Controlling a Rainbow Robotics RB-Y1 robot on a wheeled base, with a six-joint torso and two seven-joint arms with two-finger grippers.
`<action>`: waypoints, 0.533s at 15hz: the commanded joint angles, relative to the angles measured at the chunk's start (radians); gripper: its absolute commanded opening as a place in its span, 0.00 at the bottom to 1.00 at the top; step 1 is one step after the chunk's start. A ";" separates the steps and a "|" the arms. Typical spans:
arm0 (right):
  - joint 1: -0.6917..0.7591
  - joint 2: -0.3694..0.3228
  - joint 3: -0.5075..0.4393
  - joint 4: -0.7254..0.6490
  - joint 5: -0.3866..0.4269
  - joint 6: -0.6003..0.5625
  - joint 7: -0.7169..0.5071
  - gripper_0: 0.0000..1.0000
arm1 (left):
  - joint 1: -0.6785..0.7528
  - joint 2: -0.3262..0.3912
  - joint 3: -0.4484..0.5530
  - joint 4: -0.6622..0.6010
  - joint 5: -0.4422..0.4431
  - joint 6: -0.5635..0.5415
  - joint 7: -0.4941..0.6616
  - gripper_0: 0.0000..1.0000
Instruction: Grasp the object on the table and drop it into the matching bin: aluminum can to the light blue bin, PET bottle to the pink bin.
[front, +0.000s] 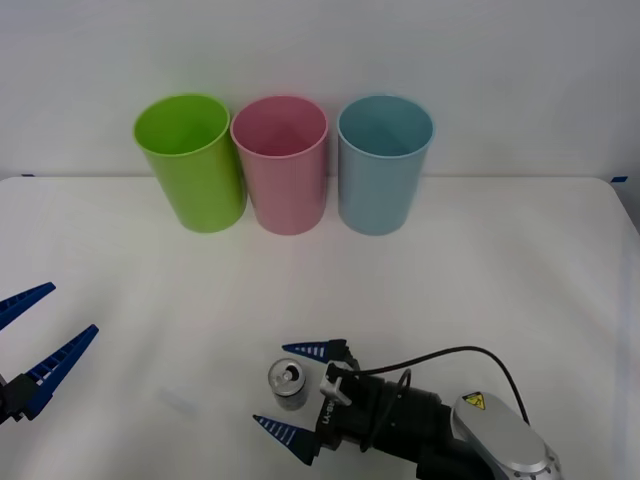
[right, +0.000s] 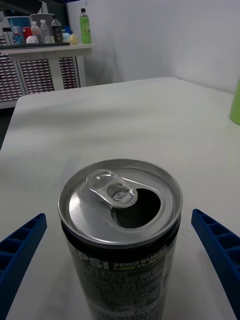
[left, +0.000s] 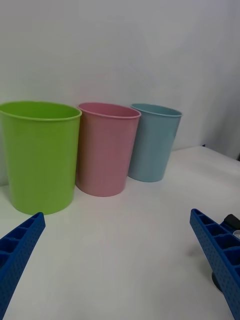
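Straddling the upright aluminum can (front: 288, 384) on the table (front: 480, 270), the right gripper (front: 300, 392) has its fingers spread either side, ready to close; the left gripper (front: 35, 345) idles, released

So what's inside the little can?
The aluminum can stands upright with its tab opening already punched. Through the hole it looks dark; whether any drink remains is hidden by the lid.

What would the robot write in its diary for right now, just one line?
right gripper: open, around can | can: upright on table | left gripper: open, idle | blue bin: waiting
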 joint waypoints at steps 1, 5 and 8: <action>0.000 0.002 0.000 0.000 0.000 0.009 0.004 1.00 | 0.000 0.000 0.000 0.000 0.000 0.000 0.000 1.00; 0.000 0.004 0.003 0.000 -0.002 0.003 0.029 0.00 | 0.000 0.000 0.000 0.000 0.000 0.000 0.000 1.00; 0.000 0.005 0.009 0.000 -0.002 0.008 0.033 0.00 | 0.000 0.000 0.000 0.000 0.000 0.000 0.000 1.00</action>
